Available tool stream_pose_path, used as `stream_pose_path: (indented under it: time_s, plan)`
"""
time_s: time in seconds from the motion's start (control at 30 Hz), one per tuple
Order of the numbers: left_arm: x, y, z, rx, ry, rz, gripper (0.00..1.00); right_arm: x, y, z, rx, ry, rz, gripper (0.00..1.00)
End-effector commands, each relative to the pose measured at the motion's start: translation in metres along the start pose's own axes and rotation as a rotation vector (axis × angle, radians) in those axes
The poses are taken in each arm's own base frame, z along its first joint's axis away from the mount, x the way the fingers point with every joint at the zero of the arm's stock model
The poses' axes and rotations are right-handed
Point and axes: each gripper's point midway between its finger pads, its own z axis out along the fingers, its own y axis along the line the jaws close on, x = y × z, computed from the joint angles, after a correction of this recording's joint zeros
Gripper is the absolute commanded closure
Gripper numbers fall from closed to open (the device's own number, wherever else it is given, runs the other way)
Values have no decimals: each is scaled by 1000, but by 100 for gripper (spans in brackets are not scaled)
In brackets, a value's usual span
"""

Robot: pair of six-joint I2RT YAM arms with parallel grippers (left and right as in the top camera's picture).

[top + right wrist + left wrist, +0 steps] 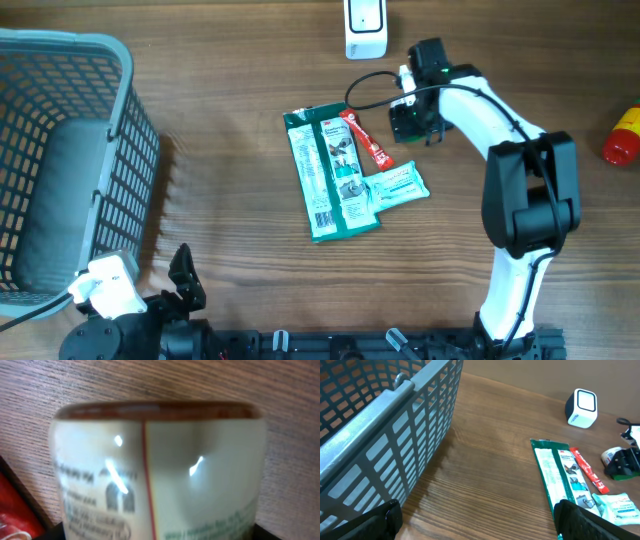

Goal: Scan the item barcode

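Note:
A white-labelled container (160,470) with a brown rim and green print fills the right wrist view, lying over the wood between my right gripper's dark fingertips (265,532). From overhead the container (403,125) sits under my right gripper (410,118), just below the white scanner (366,25). Whether the fingers still press on it does not show. My left gripper (480,522) hangs open over bare wood at the front left, with nothing between its fingers (380,520). From overhead the left gripper (188,282) is by the basket.
A grey mesh basket (60,160) fills the left side. A green flat pack (330,175), a red sachet (368,140) and a teal-white packet (400,187) lie mid-table. A red object (622,135) sits at the right edge.

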Motion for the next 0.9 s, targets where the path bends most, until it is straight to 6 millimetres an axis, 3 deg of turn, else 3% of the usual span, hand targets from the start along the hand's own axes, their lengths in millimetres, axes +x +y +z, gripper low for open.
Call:
stream_pose_path:
  time_s: [0.0, 0.1, 0.27, 0.5, 0.63, 0.73, 0.87]
  plan:
    - [0, -2, -1, 13, -5, -4, 0, -8, -5, -9, 59, -14, 90, 8]
    - [0, -2, -1, 13, -5, -4, 0, -9, 2, -20, 3, 2, 110, 0]
    - [0, -2, -1, 13, -5, -4, 0, -17, 11, -42, -73, 0, 116, 0]
    - [0, -2, -1, 13, -5, -4, 0, -13, -1, -44, -151, 16, 187, 0]
    - [0, -2, -1, 13, -5, -4, 0, -12, -13, -47, -264, 24, 332, 0]
    - [0, -2, -1, 13, -5, -4, 0, -13, -13, -50, -374, 23, 374, 5]
    - [0, -2, -1, 13, -5, -4, 0, -1, -13, -40, -389, 51, 389, 9]
